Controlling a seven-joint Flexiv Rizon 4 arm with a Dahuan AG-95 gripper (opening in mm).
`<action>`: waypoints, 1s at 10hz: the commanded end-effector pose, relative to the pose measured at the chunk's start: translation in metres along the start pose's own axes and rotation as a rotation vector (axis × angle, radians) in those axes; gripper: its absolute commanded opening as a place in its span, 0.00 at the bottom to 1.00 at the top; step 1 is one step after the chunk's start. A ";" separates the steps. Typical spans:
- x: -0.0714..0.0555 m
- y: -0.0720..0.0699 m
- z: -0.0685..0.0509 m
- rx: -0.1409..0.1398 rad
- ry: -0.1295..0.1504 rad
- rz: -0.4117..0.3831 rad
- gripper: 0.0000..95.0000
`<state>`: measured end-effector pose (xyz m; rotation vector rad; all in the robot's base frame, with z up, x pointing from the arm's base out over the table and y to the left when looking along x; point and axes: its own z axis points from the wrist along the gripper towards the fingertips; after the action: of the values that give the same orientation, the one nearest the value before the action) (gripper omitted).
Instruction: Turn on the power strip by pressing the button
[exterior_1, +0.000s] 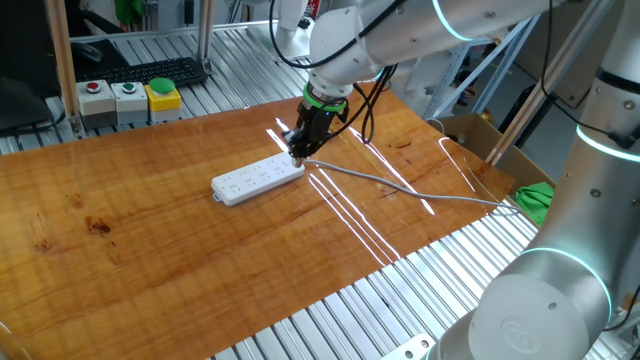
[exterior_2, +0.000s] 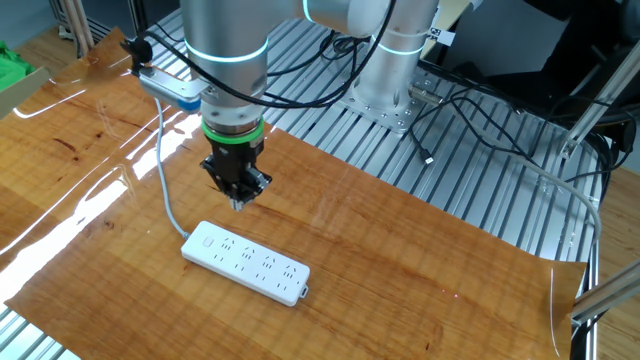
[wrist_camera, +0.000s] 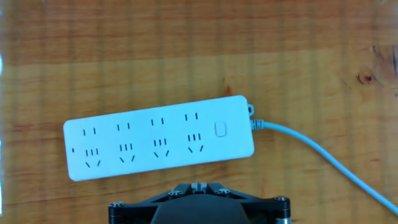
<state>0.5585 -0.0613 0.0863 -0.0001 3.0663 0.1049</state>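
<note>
The power strip (exterior_1: 258, 180) is a long flat white bar lying on the wooden table (exterior_1: 150, 260). It also shows in the other fixed view (exterior_2: 245, 262) and the hand view (wrist_camera: 158, 144). Its small rounded button (wrist_camera: 219, 129) sits at the cable end, beside the row of socket holes. A thin grey cable (wrist_camera: 323, 155) leaves that end. My gripper (exterior_1: 298, 155) (exterior_2: 238, 203) hangs above the button end, a little clear of the strip. Its fingertips (wrist_camera: 199, 185) touch each other and hold nothing.
Three boxes with red or green buttons (exterior_1: 130, 100) and a keyboard (exterior_1: 150, 72) lie beyond the table's far edge. A cardboard box (exterior_1: 480, 135) and green cloth (exterior_1: 537, 198) are at the right. The cable (exterior_1: 400, 188) crosses the table towards them.
</note>
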 end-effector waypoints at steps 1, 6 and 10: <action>-0.006 -0.002 0.001 0.002 -0.008 0.001 0.00; -0.020 -0.012 0.004 0.008 -0.013 -0.010 0.00; -0.042 -0.033 0.009 0.004 -0.007 -0.015 0.00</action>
<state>0.6040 -0.0939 0.0758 -0.0217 3.0630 0.1040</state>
